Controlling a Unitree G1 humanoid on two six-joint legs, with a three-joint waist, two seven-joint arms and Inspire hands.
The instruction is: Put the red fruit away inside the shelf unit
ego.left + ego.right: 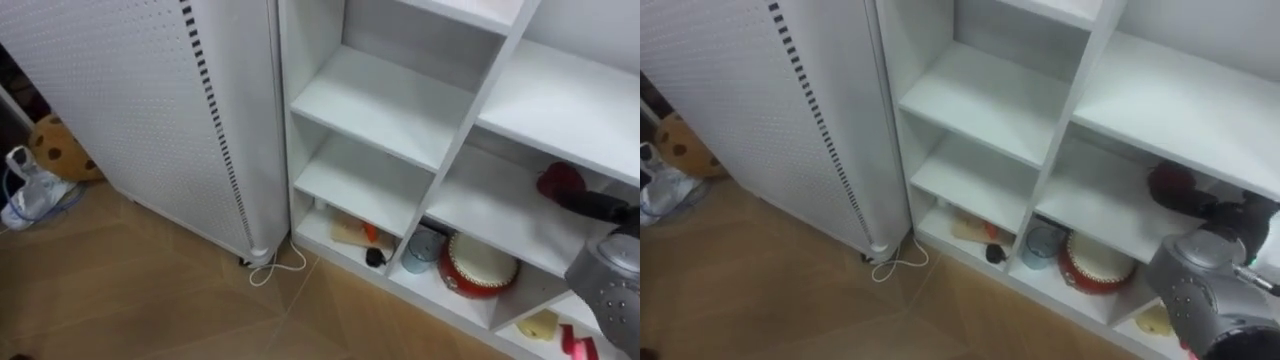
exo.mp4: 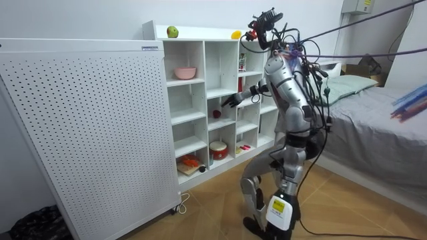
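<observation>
A dark red fruit [image 1: 558, 180] rests on a middle shelf of the white closet [image 1: 385, 110], in the column right of the empty one; it is also seen as the red fruit [image 2: 216, 114] in the room view. My right hand [image 1: 598, 207] reaches in from the right just beside the fruit, with its dark fingers straight and nothing held. The room view has that right hand [image 2: 231, 101] stretched flat, slightly above and to the right of the fruit. A green fruit [image 2: 173, 31] and a yellow fruit [image 2: 235, 35] lie on the closet's top.
I stand close to the closet with bent knees. A perforated white panel [image 1: 150, 110] stands to its left, with a white cable [image 1: 275, 268] on the floor. The lowest shelves hold a round red drum [image 1: 480, 265], a blue cup [image 1: 420, 250] and a cutting board [image 1: 350, 232]. A bed [image 2: 373, 127] is behind me.
</observation>
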